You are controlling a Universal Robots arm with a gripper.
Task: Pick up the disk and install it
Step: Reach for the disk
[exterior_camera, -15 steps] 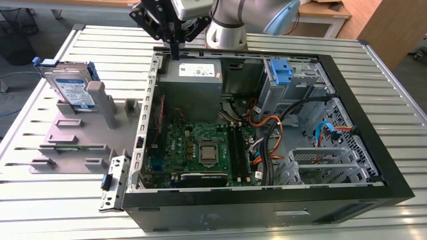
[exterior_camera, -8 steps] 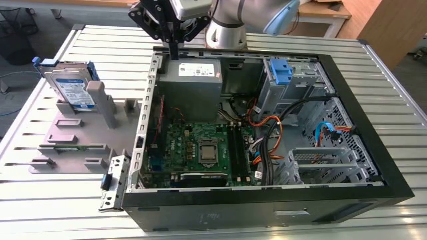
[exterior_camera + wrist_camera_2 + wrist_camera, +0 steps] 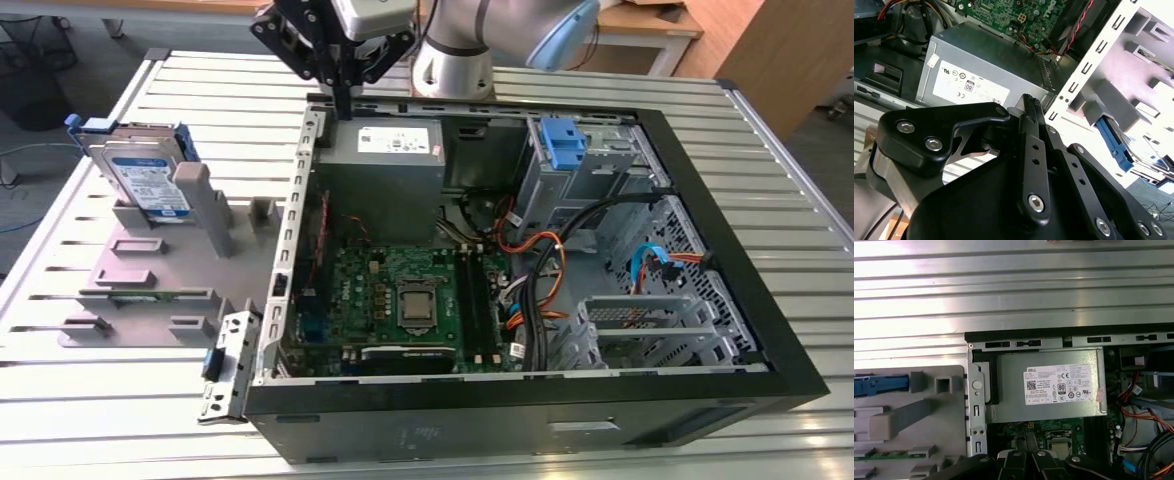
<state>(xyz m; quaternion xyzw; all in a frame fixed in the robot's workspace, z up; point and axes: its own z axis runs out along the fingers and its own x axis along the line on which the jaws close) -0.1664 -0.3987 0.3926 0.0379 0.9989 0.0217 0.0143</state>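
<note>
Silver disk [image 3: 144,178] stood untouched in its rack [image 3: 147,285]; my gripper [image 3: 343,112], closed and empty, hovered over the computer case's [image 3: 561,108] power-supply corner. Pickup unstarted, I judged, needing it opened.

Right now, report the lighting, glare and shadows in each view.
Exterior view: even light, the disk plainly lit in its grey holder, the computer case shaded inside around the power supply. Second wrist view: strong glare washes out the holder beside the disk's blue rail. First wrist view: bright reflected bands run across the slatted table.
</note>
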